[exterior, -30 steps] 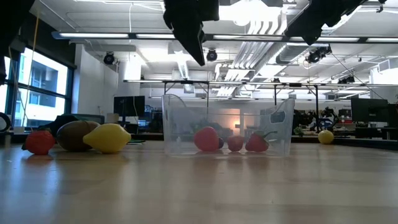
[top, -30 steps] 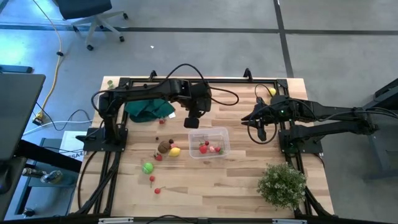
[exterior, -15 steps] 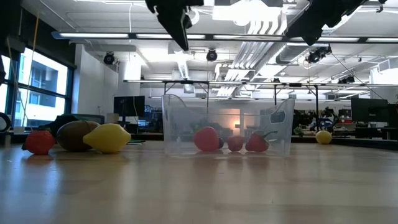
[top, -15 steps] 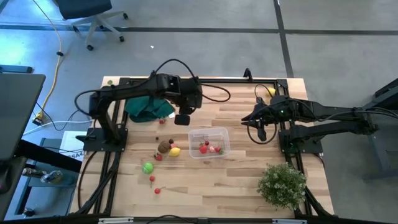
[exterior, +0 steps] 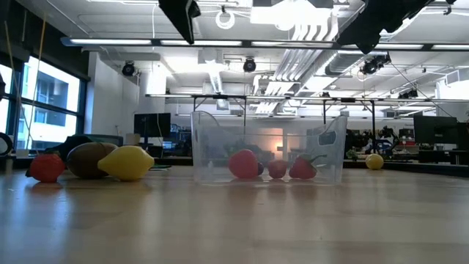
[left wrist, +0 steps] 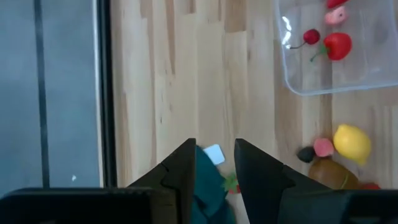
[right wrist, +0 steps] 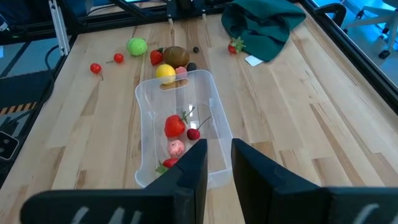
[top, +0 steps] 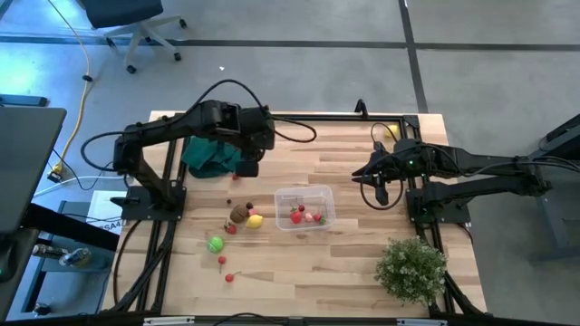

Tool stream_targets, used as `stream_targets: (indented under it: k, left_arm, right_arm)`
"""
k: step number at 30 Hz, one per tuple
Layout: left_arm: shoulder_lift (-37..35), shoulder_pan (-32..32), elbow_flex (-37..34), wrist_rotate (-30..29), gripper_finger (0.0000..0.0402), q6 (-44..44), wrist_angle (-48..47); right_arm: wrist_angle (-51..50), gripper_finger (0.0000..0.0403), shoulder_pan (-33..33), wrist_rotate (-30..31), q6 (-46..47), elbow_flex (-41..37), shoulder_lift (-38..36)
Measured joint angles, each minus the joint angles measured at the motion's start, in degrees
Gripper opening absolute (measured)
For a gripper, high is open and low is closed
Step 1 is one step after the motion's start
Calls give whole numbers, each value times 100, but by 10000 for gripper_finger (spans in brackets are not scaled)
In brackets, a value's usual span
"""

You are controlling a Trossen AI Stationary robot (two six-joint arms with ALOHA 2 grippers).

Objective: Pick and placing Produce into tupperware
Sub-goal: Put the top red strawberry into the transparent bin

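My left hand hangs above the tabletop at the edge of the green cloth, fingers a narrow gap apart and holding nothing. My right hand waits right of the tub, fingers also narrowly apart and empty. The tub holds red pieces; the lemon, brown fruit and green ball lie left of it

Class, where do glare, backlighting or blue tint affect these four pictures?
Low view: bright ceiling lights backlight the tupperware and leave both arms as silhouettes. Left wrist view: a white glint sits on the tub's rim. High view: blue tint on the left floor. Right wrist view: even light.
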Motion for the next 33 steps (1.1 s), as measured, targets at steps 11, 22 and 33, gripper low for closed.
stream_targets:
  k: [11, 22, 33]
  left_arm:
    - [-1782, 598, -3178, 657, 99, -989, 1308]
    - [-2884, 1245, -5661, 1171, 99, -2111, 2801]
    - [-2328, 1233, -5814, 903, 99, -3173, 3555]
  right_arm:
    - [4, 62, 0, 0, 0, 0, 0]
    - [4, 62, 1, 1, 0, 0, 0]
    - [4, 62, 0, 0, 0, 0, 0]
